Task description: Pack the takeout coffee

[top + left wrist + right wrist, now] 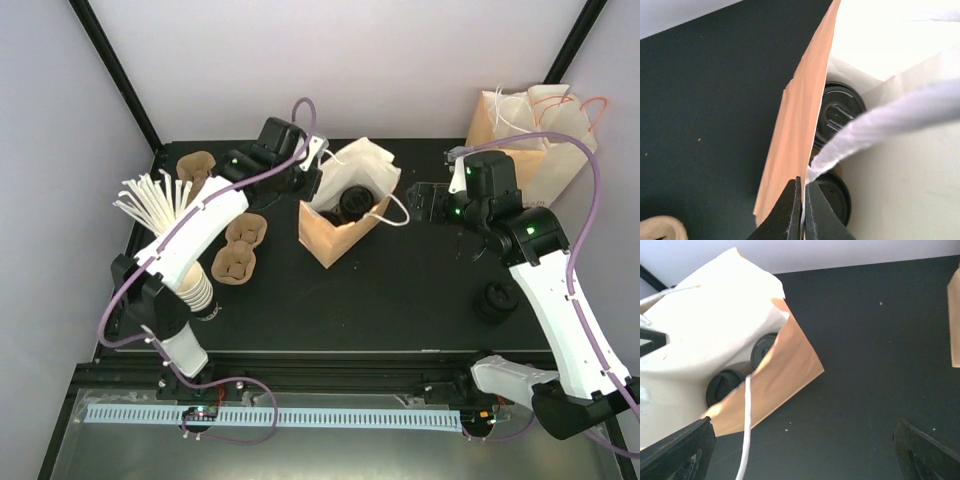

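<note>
Table: black. Only the top view shows the whole layout; the wrist views catch patches of it.
Spare bags: a brown bunch at the far right corner. It shows fully in the top view only, and the right wrist view clips one brown edge.
Paper bag: brown outside and white inside, standing open mid-table with its mouth up. The top view has it whole, while both wrist views look down into it.
Left gripper: at the bag's far-left rim. The left wrist view shows its fingers pinched together on the bag's white handle; the top view can't show that grip.
Right gripper: just right of the bag, not touching it. The right wrist view shows its fingers spread wide with nothing between them.
Cup carriers: brown pulp, left of the bag, seen in the top view, with an edge in the left wrist view.
Lidless cups: a white stack, near left, partly under the left arm.
Takeout coffees: two inside the bag, side by side. They stand upright with the long axis vertical and the tops facing the bag mouth. The top view shows only a dark patch, while the wrist views separate the two lids, which are glossy black, round and have raised moulding. The bag walls hide the cup bodies.
Loose takeout coffee: on the table beside the right arm, well apart from the bag. It is a black disc from above and looks upright. Top view only.
</note>
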### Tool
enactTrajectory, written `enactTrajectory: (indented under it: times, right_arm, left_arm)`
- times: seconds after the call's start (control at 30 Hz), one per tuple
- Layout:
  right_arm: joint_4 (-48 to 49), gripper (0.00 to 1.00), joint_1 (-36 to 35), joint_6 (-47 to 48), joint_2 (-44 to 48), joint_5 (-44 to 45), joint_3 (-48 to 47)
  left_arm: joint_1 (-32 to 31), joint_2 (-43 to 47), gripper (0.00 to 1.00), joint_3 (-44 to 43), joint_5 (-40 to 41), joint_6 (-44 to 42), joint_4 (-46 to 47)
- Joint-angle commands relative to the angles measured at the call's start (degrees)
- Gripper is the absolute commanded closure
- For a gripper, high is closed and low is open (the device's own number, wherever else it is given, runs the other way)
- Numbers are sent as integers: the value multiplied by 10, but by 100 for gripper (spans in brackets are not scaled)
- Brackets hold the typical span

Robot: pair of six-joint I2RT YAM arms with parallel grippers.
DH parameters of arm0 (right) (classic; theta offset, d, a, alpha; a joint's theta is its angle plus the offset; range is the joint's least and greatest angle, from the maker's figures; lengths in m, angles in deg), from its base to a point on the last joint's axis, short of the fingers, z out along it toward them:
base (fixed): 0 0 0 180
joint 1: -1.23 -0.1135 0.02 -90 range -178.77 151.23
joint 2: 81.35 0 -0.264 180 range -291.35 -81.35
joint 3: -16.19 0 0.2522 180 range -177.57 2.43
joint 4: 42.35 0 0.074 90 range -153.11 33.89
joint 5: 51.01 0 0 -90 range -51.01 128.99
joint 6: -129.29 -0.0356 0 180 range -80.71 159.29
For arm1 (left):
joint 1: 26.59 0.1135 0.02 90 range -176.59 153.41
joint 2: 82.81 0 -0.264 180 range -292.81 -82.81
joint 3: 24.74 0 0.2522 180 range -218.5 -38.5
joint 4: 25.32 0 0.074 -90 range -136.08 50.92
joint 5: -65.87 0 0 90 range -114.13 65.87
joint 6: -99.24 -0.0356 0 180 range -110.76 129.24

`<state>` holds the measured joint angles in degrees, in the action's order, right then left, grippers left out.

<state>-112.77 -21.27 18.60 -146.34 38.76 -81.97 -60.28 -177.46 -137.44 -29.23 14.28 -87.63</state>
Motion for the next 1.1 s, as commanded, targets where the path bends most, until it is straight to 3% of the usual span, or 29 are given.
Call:
enactTrajectory:
  times: [0.0, 0.13, 0.4, 0.47, 0.57, 0.67, 0.97, 1.07]
  right_arm:
    - [4, 0, 13, -2, -14, 39, -27]
    - [1, 0, 15, -3, -21, 44, -32]
    - [2, 0, 17, -4, -16, 40, -27]
    - [2, 0, 16, -4, -14, 38, -25]
    - [1, 0, 17, -5, -14, 38, -23]
    - [2, 0, 17, -5, -16, 38, -22]
    - [26, 0, 16, 7, -30, 34, -19]
    - [35, 0, 17, 10, -36, 30, -17]
  left_arm:
    - [22, -51, 98, -100, -75, 57, -51]
    - [35, -90, 99, -150, -91, 89, -88]
    - [55, -99, 92, -132, -105, 123, -96]
    - [59, -92, 80, -120, -102, 127, -97]
    - [62, -70, 43, -95, -99, 124, -92]
    - [63, -39, 26, -68, -94, 121, -94]
    - [66, 106, 3, 22, -96, 105, -126]
    - [70, 155, 1, 39, -90, 111, -124]
